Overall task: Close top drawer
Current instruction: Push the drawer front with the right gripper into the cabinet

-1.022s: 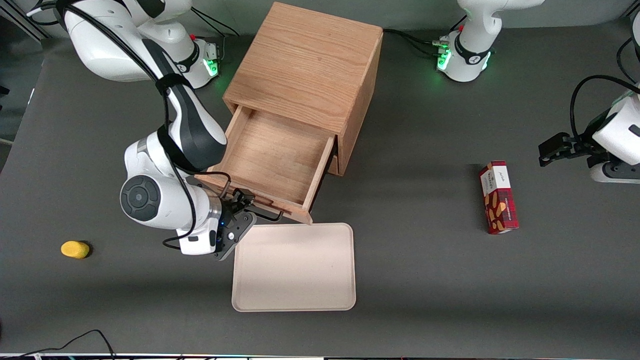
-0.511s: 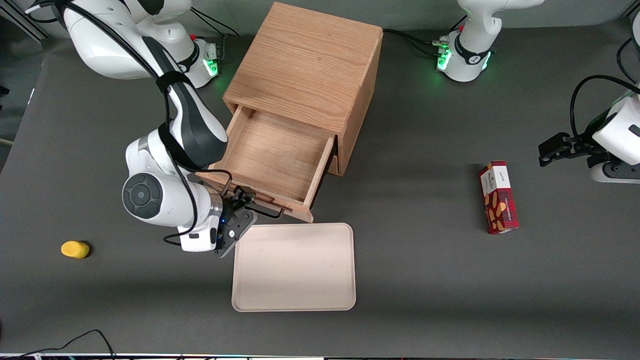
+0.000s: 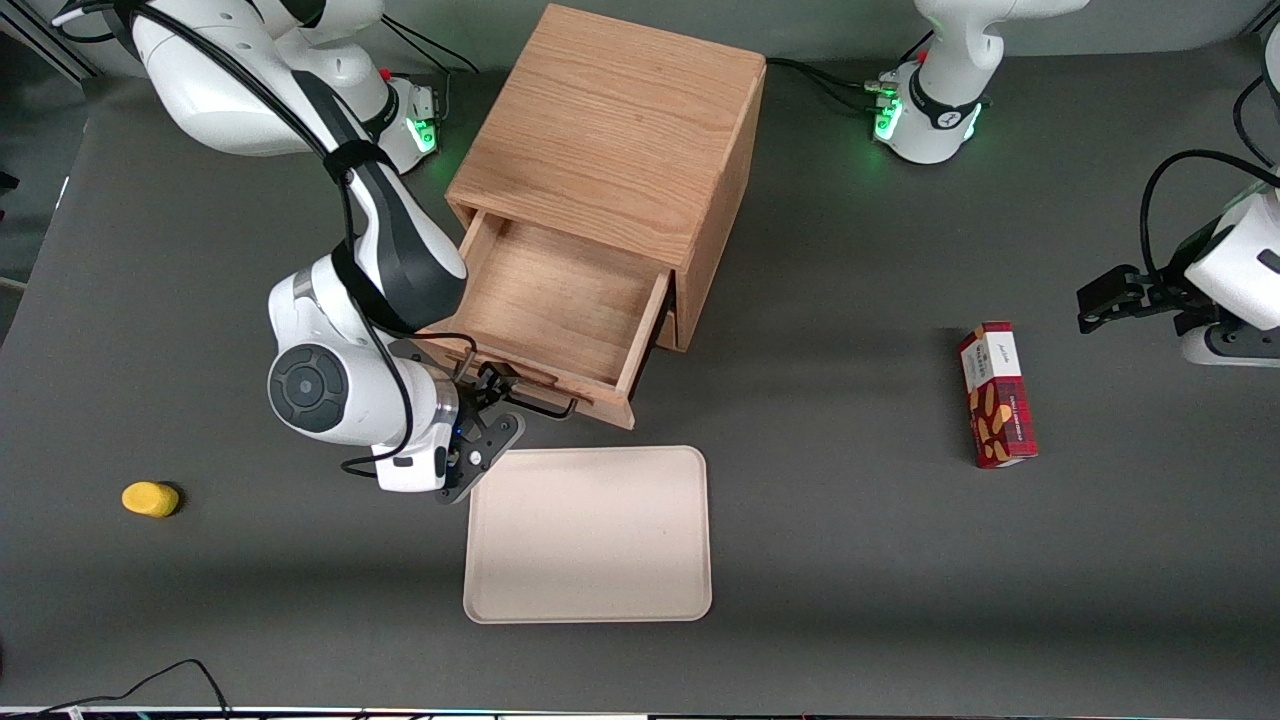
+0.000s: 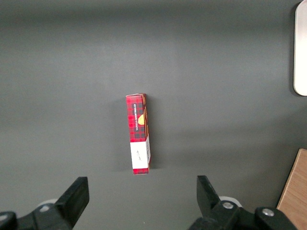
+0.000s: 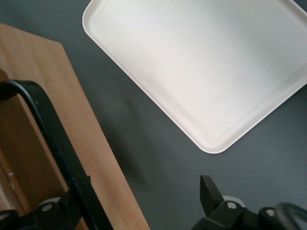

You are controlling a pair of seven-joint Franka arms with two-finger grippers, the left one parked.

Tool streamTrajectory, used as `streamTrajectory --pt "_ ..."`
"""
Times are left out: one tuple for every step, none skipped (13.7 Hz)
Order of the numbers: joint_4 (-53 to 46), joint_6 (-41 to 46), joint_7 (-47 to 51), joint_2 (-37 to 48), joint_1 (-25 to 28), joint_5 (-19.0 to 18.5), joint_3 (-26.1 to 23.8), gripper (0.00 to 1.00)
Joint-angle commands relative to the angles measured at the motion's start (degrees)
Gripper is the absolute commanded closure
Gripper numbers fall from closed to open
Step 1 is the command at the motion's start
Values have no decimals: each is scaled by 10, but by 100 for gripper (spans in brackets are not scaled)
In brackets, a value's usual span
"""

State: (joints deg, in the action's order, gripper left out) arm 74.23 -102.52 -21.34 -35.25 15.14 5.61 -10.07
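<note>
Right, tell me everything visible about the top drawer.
The top drawer is a shallow light-oak tray, pulled well out of the wooden cabinet and empty inside. A black wire handle sits on its front. The gripper is at that handle, open, one finger against the wire. The beige tray lies nearer the camera, apart.

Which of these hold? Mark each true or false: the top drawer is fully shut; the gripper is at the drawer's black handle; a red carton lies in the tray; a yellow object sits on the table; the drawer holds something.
1. The light oak top drawer is fully shut. False: it stands pulled out.
2. The right arm's gripper is at the black wire handle. True.
3. The red plaid carton lies in the beige rectangular tray. False: it lies on the grey table, toward the parked arm's end.
4. A small yellow object sits on the table. True.
5. The drawer holds something. False: nothing shows inside.
</note>
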Motion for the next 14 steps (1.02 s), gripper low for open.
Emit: streamTrajectory --pt "29 -5 31 21 -2 -2 -20 0" --pt "30 -5 31 23 -2 -1 -20 0" --pt "33 -4 31 25 -2 -1 -20 0" --pt "39 -5 34 29 -1 -2 -21 0" --pt "45 -5 45 33 -1 -2 -23 0" --pt "50 -5 49 36 -2 -2 -30 0" --pt "53 -5 50 40 -2 -2 -32 0" --pt "55 -5 51 40 -2 -2 -33 0" --pt "57 -5 55 43 -2 -2 -35 0" --pt "63 -5 62 45 -3 -2 -40 0" --pt "65 -5 67 47 -3 -2 -43 0" --pt "68 -5 69 51 -3 -2 -43 0" --pt "72 -5 74 53 -3 -2 -44 0" --pt "75 -5 76 55 -3 -2 -50 0"
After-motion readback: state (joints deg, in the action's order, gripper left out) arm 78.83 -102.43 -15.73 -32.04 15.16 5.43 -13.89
